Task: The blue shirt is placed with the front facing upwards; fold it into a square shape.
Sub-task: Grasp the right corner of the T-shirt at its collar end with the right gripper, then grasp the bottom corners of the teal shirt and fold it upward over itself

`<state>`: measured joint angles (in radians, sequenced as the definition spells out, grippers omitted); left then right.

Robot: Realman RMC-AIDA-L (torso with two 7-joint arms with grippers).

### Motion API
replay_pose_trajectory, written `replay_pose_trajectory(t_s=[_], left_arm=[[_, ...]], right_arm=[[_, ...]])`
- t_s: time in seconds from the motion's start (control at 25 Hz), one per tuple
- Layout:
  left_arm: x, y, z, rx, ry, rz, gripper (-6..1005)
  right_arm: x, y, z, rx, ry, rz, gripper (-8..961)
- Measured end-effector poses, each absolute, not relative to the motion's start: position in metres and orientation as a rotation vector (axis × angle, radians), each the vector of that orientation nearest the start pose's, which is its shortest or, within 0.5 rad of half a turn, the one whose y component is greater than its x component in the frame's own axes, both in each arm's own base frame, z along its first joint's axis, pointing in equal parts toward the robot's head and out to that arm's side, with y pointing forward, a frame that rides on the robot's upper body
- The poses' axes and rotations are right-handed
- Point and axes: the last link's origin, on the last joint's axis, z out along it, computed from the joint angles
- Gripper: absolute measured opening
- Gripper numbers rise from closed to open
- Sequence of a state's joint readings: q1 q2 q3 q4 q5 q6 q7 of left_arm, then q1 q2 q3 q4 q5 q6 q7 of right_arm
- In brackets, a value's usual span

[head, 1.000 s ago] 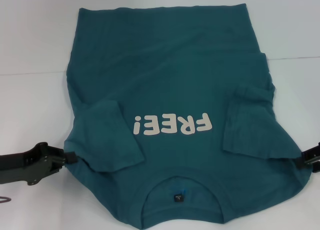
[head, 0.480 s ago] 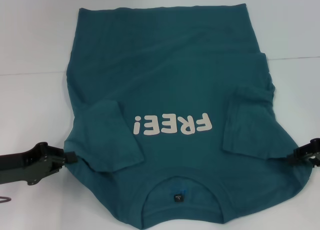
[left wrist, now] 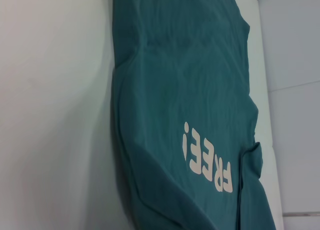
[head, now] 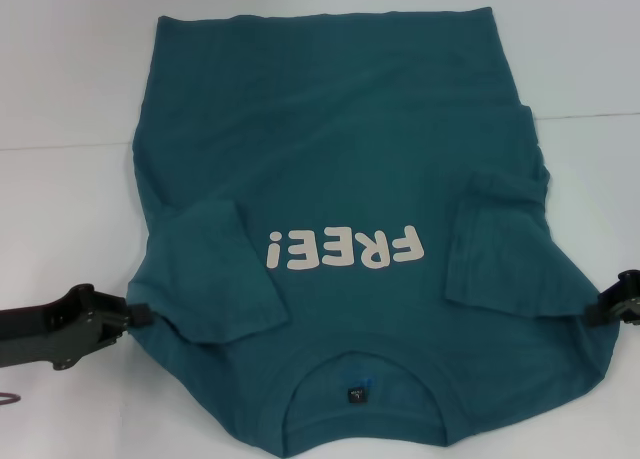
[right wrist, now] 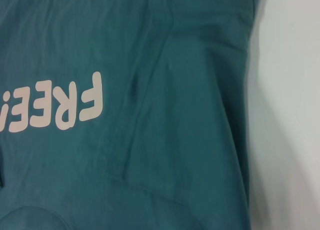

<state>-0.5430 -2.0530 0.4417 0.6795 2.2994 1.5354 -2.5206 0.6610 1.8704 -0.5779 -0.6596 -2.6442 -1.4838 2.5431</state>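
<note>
The blue shirt (head: pixel 330 169) lies flat on the white table, front up. Its white "FREE!" lettering (head: pixel 345 249) reads upside down and the collar (head: pixel 360 384) is nearest me. Both short sleeves are folded inward onto the chest. My left gripper (head: pixel 140 314) sits at the shirt's left shoulder edge, shut on the cloth there. At the right shoulder edge my right gripper (head: pixel 603 309) touches the fabric. The left wrist view shows the shirt (left wrist: pixel 185 104) lengthwise, and the right wrist view shows the folded sleeve (right wrist: pixel 165 115) beside the lettering.
The white table (head: pixel 60 99) runs bare on both sides of the shirt and beyond its hem. A thin seam line (head: pixel 590 114) crosses the surface at mid-height. A small dark loop (head: pixel 8 398) lies at the near left edge.
The right gripper first slid in toward the shirt's right shoulder edge, then drew slightly back. The left gripper and the shirt have not visibly moved.
</note>
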Motion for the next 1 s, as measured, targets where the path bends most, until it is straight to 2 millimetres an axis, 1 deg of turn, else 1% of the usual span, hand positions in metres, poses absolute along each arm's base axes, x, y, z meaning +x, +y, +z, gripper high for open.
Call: replay_pose_trajectory(t_s=[0.2, 0.52, 0.64, 0.8, 1.0], left_arm=[[-0.308, 0.328, 0.024, 2.127, 2.371, 0.746, 29], [-0.307, 0.327, 0.024, 2.129, 2.365, 0.733, 28], [-0.306, 0.327, 0.024, 2.152, 2.350, 0.695, 28], [-0.307, 0.325, 0.023, 2.170, 2.342, 0.635, 28], [-0.308, 0.322, 0.027, 2.172, 2.343, 0.578, 28]], right_arm=[[0.335, 0.358, 0.084, -2.008, 1.935, -0.006, 122], [0.333, 0.358, 0.088, -2.022, 1.924, -0.013, 43], [0.331, 0.359, 0.091, -2.039, 1.921, -0.022, 13], [0.327, 0.359, 0.100, -2.066, 1.906, -0.058, 17], [0.327, 0.355, 0.106, -2.077, 1.880, -0.181, 22]])
